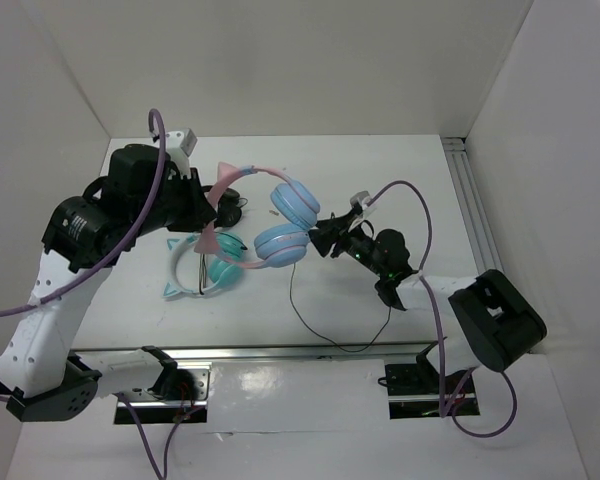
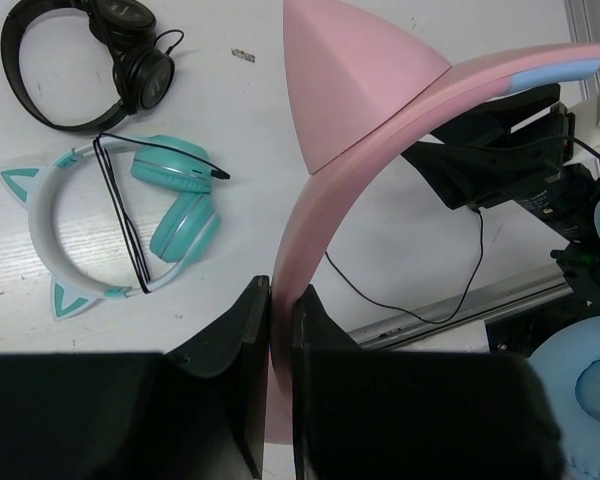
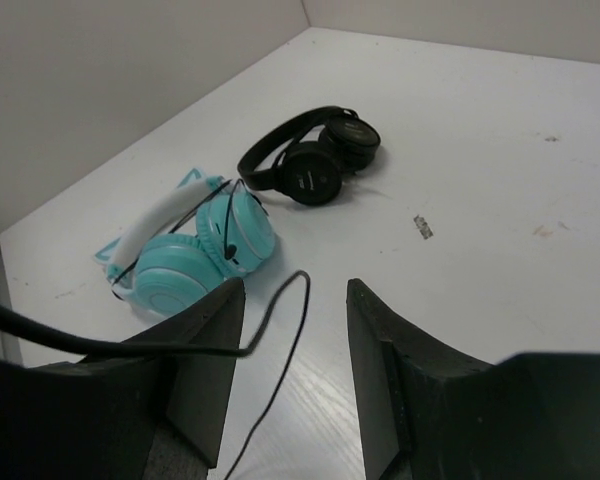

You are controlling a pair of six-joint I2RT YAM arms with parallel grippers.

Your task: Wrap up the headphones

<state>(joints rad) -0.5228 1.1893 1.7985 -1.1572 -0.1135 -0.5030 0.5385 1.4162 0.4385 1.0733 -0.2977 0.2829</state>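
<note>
Left jaws (image 2: 280,300): closed tight on the pink headband of the headphones (image 2: 380,130), gripping it near its middle, just under a cat ear. The band arched up and away from the jaws, and the pair hung clear of the counter (image 1: 410,170).

Right jaws (image 3: 295,300): about half open, nothing pinched. The thin black cable (image 3: 300,273) showed in the gap, looping up beside the left-hand finger and then trailing down and off toward the camera. I could not tell whether it touched that finger.

From above, the right jaws (image 1: 325,238) stood just beside the two light blue ear cups (image 1: 280,245), pointing at them. The cable (image 1: 292,295) dropped from the lower cup and ran toward the near edge, its slack curving along the counter under the right arm. Its long axis ran roughly away-to-near, across the line of the jaws.

Judgement: the right arm was the nearer to the free cable, and it would have to gather the cable while the left held the band.

Lying off to the left on the counter were a teal pair (image 1: 220,268) and a black pair (image 2: 90,60).
</note>
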